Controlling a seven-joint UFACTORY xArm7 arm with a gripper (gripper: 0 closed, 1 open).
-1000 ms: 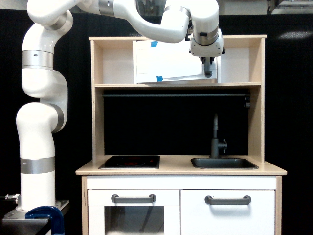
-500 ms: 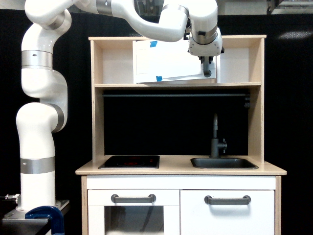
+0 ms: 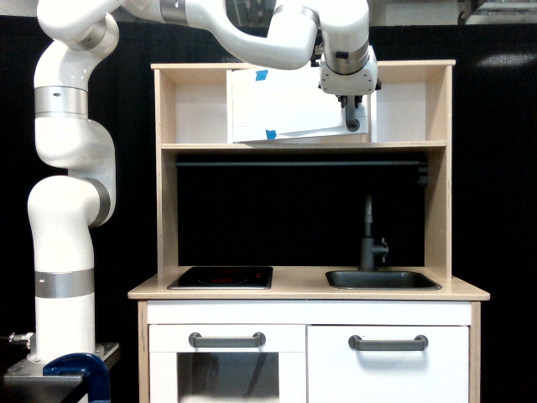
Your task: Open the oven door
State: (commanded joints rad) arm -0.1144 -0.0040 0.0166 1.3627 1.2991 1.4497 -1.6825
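Gripper (image 3: 353,113) sits at the vertical grey handle (image 3: 355,124) on the oven door (image 3: 289,105), a white panel with blue tape in the top shelf of the play kitchen (image 3: 168,210). Fingers point forward at the bar, presumably to pull there for leverage, far from the hinge. Door appears slightly tilted, seemingly partly swung out. Whether the jaws are clamped on the bar, I cannot tell.
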